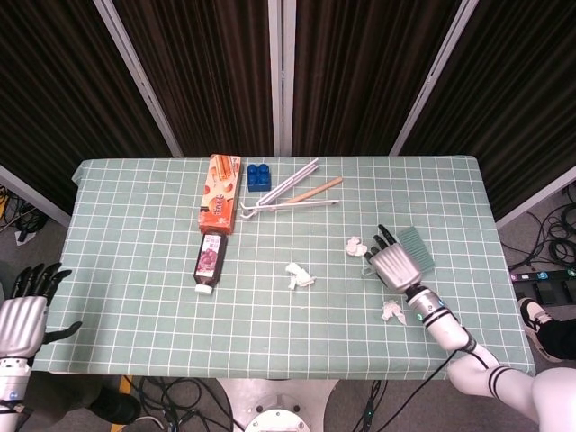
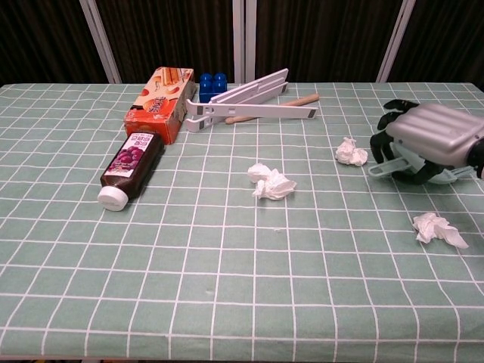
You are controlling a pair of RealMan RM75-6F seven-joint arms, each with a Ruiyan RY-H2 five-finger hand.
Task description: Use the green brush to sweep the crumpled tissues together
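Observation:
My right hand (image 1: pixel 393 262) (image 2: pixel 431 141) grips the green brush (image 1: pixel 417 244) at the right side of the table. Its fingers curl around the handle (image 2: pixel 385 167), which pokes out to the left, slightly off the cloth. One crumpled tissue (image 1: pixel 356 246) (image 2: pixel 351 151) lies just left of the hand. A second tissue (image 1: pixel 300 277) (image 2: pixel 271 182) sits near the table's middle. The third tissue (image 1: pixel 392 310) (image 2: pixel 439 229) lies in front of the hand, well back from the front edge. My left hand (image 1: pixel 22 316) hangs open off the table's left front corner, holding nothing.
A grape juice bottle (image 2: pixel 131 166) lies on its side at the left, with an orange box (image 2: pixel 158 103) behind it. Blue blocks (image 2: pixel 212 82), a white folding rack (image 2: pixel 246 102) and a wooden stick (image 2: pixel 296 102) lie at the back.

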